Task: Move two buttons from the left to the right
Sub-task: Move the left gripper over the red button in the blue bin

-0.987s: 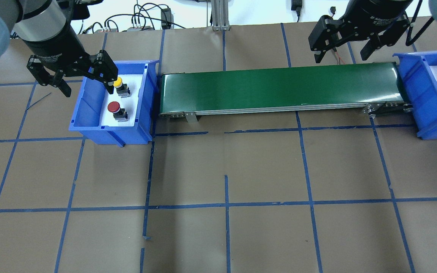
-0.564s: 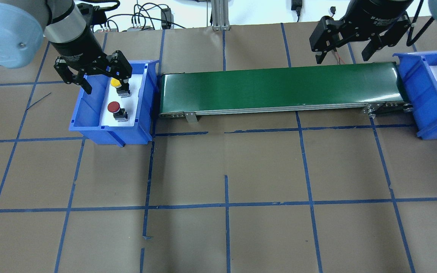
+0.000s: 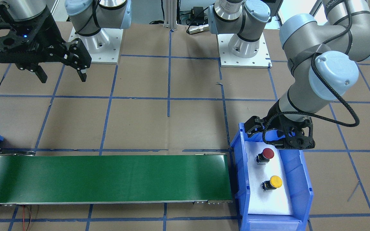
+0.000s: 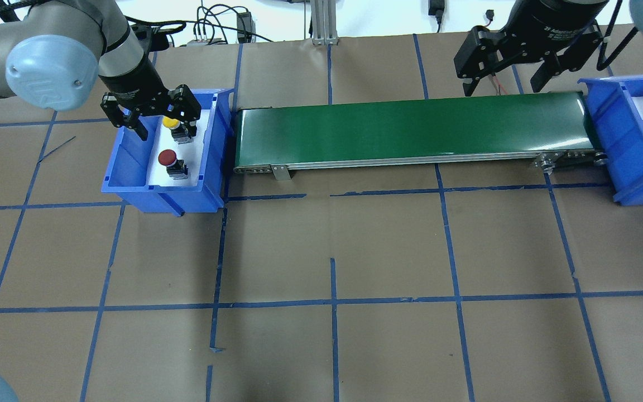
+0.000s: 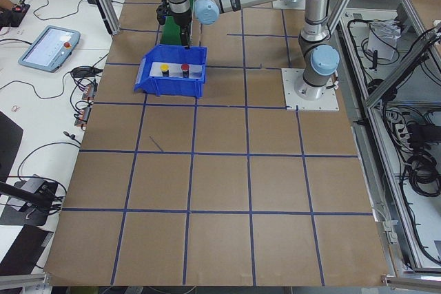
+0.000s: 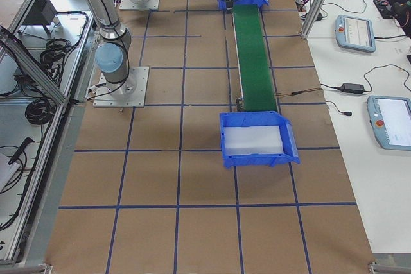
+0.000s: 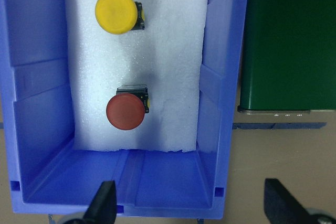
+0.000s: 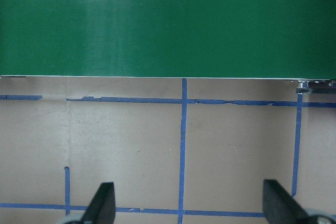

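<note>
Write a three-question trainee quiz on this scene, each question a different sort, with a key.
1. Multiple choice: where are the red button and the yellow button? A) on the conveyor belt B) in the left blue bin C) in the right blue bin
2. True or false: the left gripper has its jaws open and holds nothing.
3. Fill in: the right gripper hangs, jaws open, near the green ___.
Key: 1 B. 2 True. 3 conveyor belt.
</note>
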